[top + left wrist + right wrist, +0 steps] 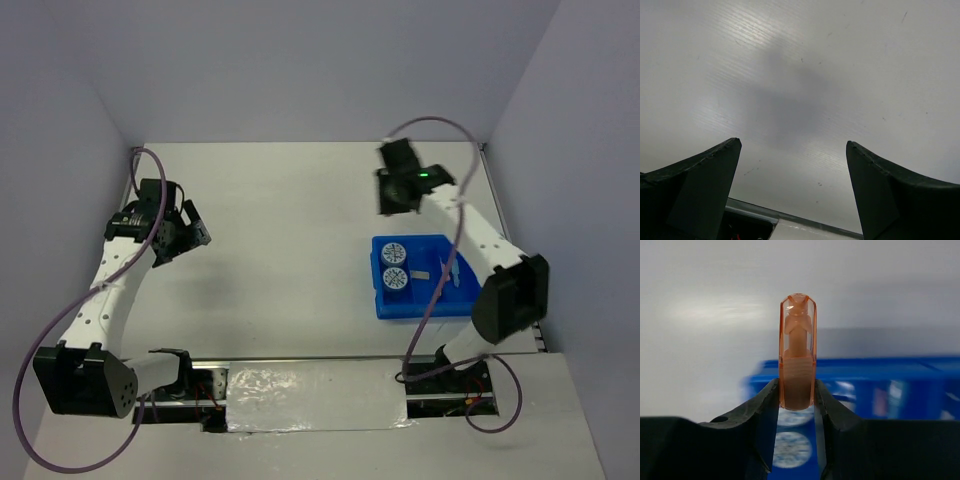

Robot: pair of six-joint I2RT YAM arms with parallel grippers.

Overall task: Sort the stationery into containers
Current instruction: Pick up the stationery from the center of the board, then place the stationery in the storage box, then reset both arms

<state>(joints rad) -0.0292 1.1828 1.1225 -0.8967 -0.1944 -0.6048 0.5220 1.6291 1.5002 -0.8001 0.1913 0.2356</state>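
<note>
- Orange and see-through, the short bar (797, 347) stands upright between the fingers of the right pincer (797, 390). The pincer pinches the bar's lower end, and the rounded top sticks out above the fingertips.
- From the top view, the right pincer (398, 190) is over the white table (290, 220), just past the far left corner of the blue tray (420, 311).
- The tray sits on the right side of the table, near the right arm's base. In the right wrist view it shows as a blur behind the bar.
- Two round blue-white tape rolls lie in the tray's left compartment, the farther roll (393, 253) just beside the nearer roll (394, 279).
- A small tan block (421, 273) lies in the next compartment. The pieces further right are too small to tell.
- The left pincer (185, 235) is at the left side of the table, well apart from the tray.
- In its wrist view the left pincer (792, 145) is spread wide with nothing in it, and bare table (800, 75) shows between its fingers.
</note>
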